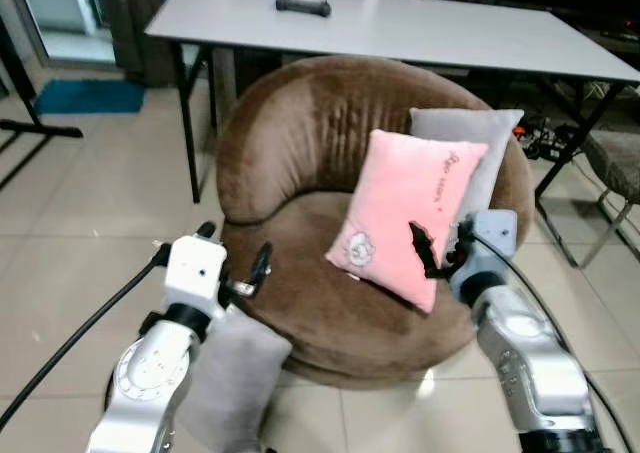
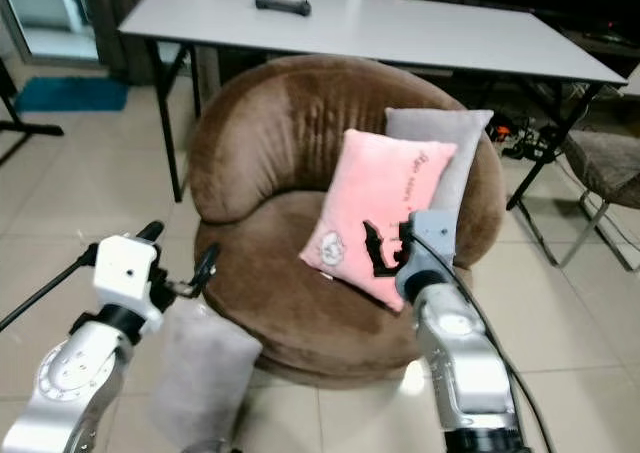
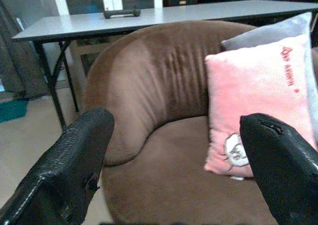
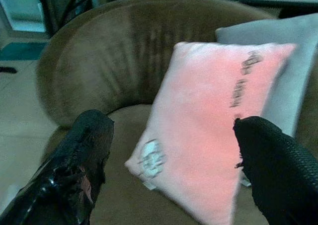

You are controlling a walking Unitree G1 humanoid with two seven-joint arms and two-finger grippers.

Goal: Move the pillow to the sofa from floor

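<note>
Grey pillow point(image 1: 232, 378) lies on floor tiles point(image 1: 90, 243) vs. brown sofa point(image 1: 300, 153) base, so we'd drop left gripper point(image 1: 240, 273), fingers spread & empty, onto its top edge; right gripper point(image 1: 425, 251), spread, hovers by pink pillow point(image 1: 395, 208).

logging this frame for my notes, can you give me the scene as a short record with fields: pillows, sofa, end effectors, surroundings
pink pillow: on the sofa seat, leaning against the backrest
grey pillow on sofa: upright behind the pink one
grey pillow on floor: leaning at the sofa's front, below the left arm
sofa: round, brown
left end effector: open, holding nothing, pointing at the seat
right end effector: open, just in front of the pink pillow, holding nothing
surroundings: grey table behind the sofa with a black object on it; tiled floor
</note>
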